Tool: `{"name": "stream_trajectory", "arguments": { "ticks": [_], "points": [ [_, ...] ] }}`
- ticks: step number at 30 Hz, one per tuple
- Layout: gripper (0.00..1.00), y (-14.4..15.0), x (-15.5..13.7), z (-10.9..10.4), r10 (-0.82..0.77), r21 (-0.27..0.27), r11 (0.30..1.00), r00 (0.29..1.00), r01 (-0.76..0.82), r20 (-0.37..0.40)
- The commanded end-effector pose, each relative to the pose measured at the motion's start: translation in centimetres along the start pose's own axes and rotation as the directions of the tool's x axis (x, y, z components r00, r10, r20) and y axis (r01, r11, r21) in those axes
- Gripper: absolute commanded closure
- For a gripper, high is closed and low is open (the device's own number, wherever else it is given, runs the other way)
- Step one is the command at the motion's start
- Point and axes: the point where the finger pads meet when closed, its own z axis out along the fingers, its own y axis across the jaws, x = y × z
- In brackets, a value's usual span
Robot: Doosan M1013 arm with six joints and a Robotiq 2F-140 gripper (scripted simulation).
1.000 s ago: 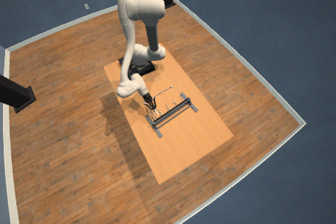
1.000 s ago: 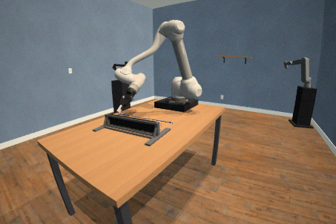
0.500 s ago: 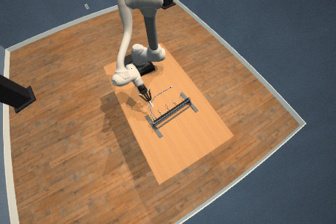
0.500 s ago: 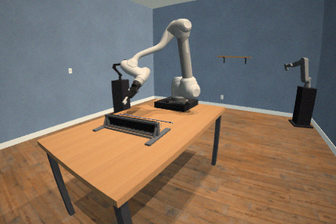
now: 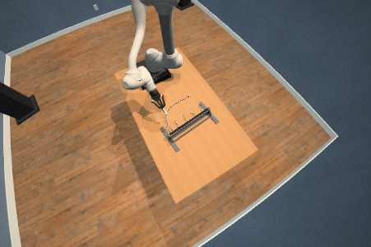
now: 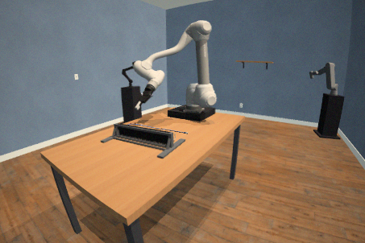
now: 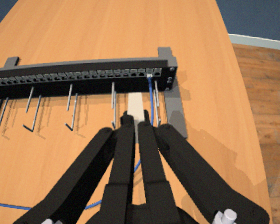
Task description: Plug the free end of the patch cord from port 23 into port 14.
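The gripper (image 5: pixel 165 110) (image 6: pixel 138 106) (image 7: pixel 136 106) is shut, its narrow pale tips together, with no plug visible between them. It is raised behind the rack's port side, near the high-numbered end. The dark rack (image 5: pixel 175 145) (image 6: pixel 163 153) (image 7: pixel 175 112) stands upright on its feet. A blue cord (image 5: pixel 165 119) (image 7: pixel 152 102) is plugged in second from the rack's right end in the wrist view. It passes beneath the gripper and curves across the table. Its free end (image 5: pixel 189 96) (image 6: pixel 186 133) lies on the table, out of the wrist view. Port numbers and the latch direction are unreadable.
Thin metal cable hooks (image 5: pixel 192 113) (image 7: pixel 70 102) stick out from the rack's port side, some close to the gripper in the wrist view. The table (image 5: pixel 209 159) (image 6: pixel 109 173) (image 7: pixel 216 165) has an edge to the right of the rack in the wrist view. The robot's black base (image 6: pixel 179 113) stands behind.
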Motion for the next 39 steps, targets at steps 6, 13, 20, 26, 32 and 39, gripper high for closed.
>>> {"name": "stream_trajectory", "arguments": {
  "ticks": [6,13,20,26,32,39],
  "points": [
    [1.00,0.2,0.6,1.9,-0.161,-0.069,0.984,0.985,0.165,0.055],
    [1.00,-1.2,0.3,4.1,-0.378,-0.097,0.911,0.905,0.401,0.194],
    [1.00,-4.2,-1.1,5.2,-0.537,-0.024,0.818,0.778,0.575,0.325],
    [1.00,-8.1,-2.9,5.4,-0.657,0.105,0.724,0.636,0.681,0.405],
    [1.00,-11.6,-4.6,5.1,-0.738,0.228,0.646,0.520,0.729,0.431],
    [1.00,-13.9,-5.6,4.7,-0.783,0.307,0.594,0.449,0.743,0.429]
  ]
}}
